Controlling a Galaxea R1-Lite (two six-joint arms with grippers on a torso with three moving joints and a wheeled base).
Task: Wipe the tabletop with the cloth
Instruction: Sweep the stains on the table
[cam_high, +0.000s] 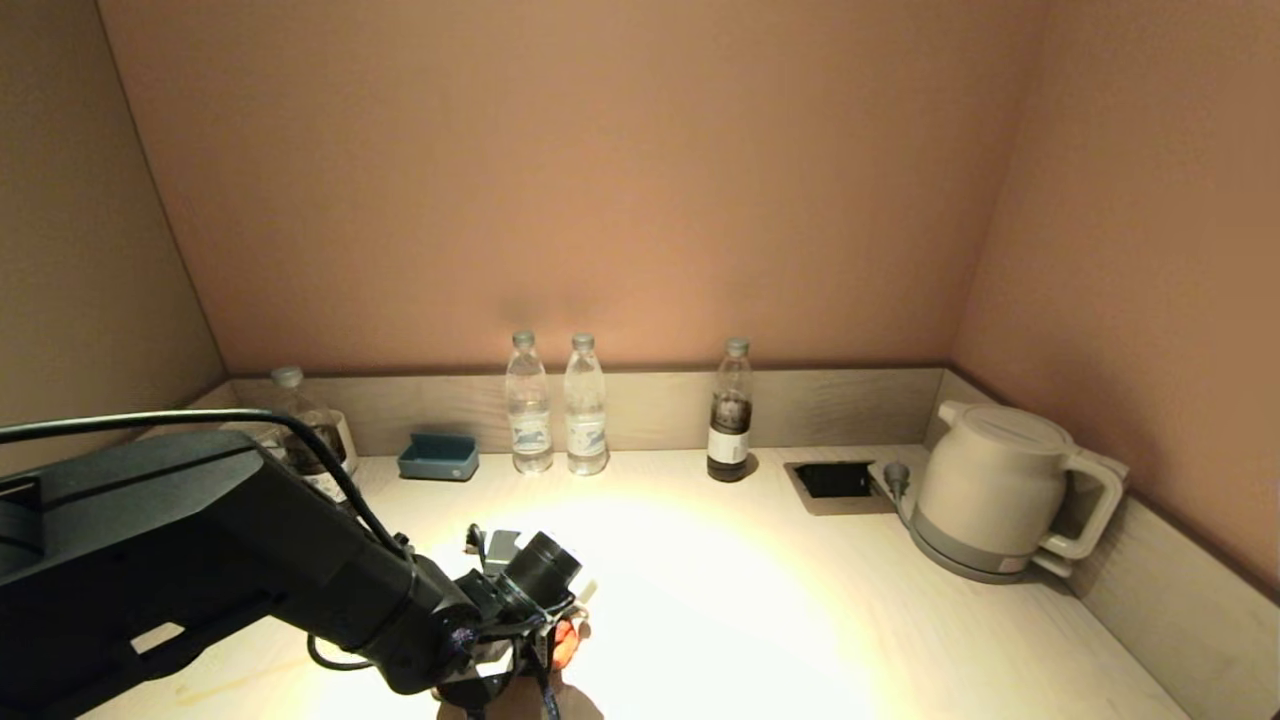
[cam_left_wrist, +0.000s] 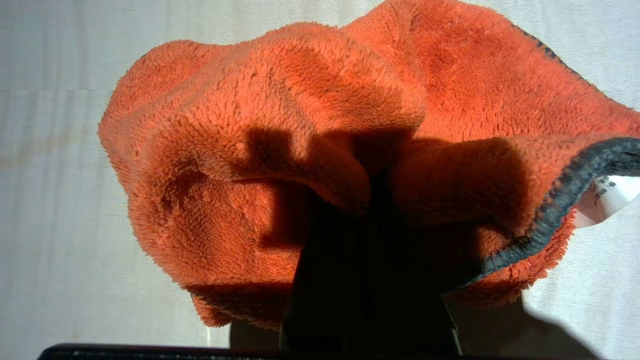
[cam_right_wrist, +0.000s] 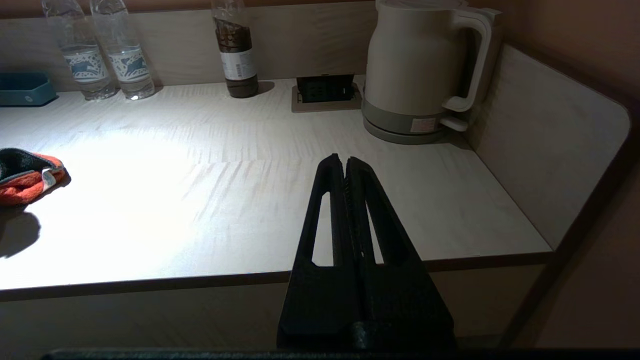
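Closest in, the left gripper (cam_left_wrist: 370, 210) is clamped shut on a bunched-up orange cloth (cam_left_wrist: 310, 150), with the fabric puffed out around the fingers and sitting right down on the tabletop (cam_high: 760, 600) near the front edge, left of centre. So the grab part looks done, and I'd say the wiping is just getting going or somewhere in the middle. Can't tell which bits are already wiped, the wood looks the same all over. The right gripper (cam_right_wrist: 346, 167) is parked off the front edge on the right, fingers pressed together on nothing. Further back, a big open stretch of table is left to cover. Along the back wall: a blue tray (cam_high: 438, 456), two water bottles (cam_high: 556, 418), a dark bottle (cam_high: 730, 412), and a kettle (cam_high: 990, 490) in the right corner.
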